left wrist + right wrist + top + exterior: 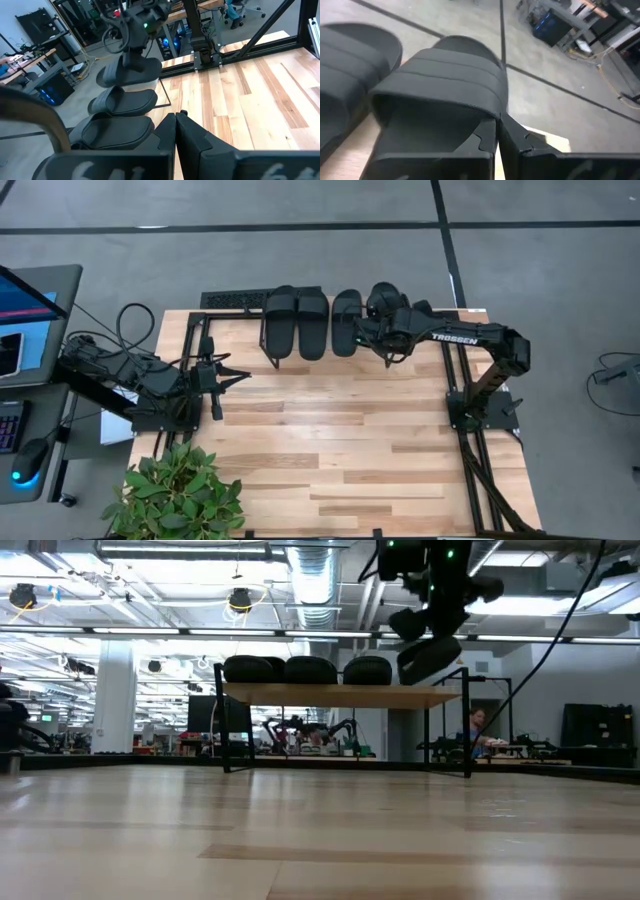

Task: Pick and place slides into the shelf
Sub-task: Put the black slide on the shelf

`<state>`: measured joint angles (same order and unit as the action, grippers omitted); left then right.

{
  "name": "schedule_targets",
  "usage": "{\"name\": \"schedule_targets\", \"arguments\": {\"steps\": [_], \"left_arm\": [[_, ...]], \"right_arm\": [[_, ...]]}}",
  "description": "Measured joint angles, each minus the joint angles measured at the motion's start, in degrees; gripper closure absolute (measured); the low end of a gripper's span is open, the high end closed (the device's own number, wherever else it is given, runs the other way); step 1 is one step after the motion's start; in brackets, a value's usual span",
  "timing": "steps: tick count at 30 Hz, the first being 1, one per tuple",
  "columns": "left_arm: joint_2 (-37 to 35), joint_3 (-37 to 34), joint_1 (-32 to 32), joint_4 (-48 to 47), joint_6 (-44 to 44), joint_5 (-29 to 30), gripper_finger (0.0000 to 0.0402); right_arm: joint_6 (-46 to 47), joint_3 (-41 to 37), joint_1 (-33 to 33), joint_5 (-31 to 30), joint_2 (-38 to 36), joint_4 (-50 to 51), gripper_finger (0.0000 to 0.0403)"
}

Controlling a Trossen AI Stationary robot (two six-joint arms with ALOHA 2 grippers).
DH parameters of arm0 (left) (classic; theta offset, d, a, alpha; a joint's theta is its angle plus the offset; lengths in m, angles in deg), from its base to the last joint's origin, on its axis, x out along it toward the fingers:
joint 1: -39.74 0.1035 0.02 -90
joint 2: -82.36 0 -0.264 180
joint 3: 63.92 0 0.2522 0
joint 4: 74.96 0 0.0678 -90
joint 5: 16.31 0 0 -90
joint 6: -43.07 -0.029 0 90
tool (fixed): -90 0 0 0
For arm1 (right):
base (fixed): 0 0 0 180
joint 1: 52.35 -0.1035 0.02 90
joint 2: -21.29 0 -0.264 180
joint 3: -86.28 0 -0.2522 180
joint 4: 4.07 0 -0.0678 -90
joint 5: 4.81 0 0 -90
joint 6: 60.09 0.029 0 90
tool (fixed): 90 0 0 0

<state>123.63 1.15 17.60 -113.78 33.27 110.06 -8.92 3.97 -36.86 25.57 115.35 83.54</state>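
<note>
Three black slides [312,322] lie side by side on the shelf [340,696], a low light-wood rack on thin black legs at the table's far edge. My right gripper [497,135] is shut on the fourth slide [385,300]. In the low view that slide [430,655] hangs tilted just above the shelf's right end. It also shows in the left wrist view [130,74], beyond two resting slides [122,102]. My left gripper [175,120] is shut and touches nothing; it waits over the table's left side [232,377]. My right gripper holds the fourth slide by its side, where the wide strap meets the sole [492,117]. One finger [482,142] seems to sit under the strap and the other [522,142] outside it. The slide is lifted clear of the shelf top and tilted.
A potted plant [175,495] stands at the table's near left corner. Black frame rails [455,370] run along the right side by the arm's base. A desk with a laptop [25,300] stands to the left. The middle of the tabletop [340,440] is bare wood.
</note>
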Motion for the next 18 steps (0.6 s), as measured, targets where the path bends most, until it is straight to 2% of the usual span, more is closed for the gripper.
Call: {"name": "schedule_targets", "arguments": {"steps": [9, 18], "left_arm": [[0.0, 0.0, 0.0, 0.0, 0.0, 0.0, 0.0401], [0.0, 0.0, 0.0, 0.0, 0.0, 0.0, 0.0401]], "right_arm": [[-8.2, -4.5, 2.3, 3.7, 0.0, -14.0, 0.0403], [-9.8, -6.1, 3.4, 5.8, -0.2, -16.4, 0.0403]]}}
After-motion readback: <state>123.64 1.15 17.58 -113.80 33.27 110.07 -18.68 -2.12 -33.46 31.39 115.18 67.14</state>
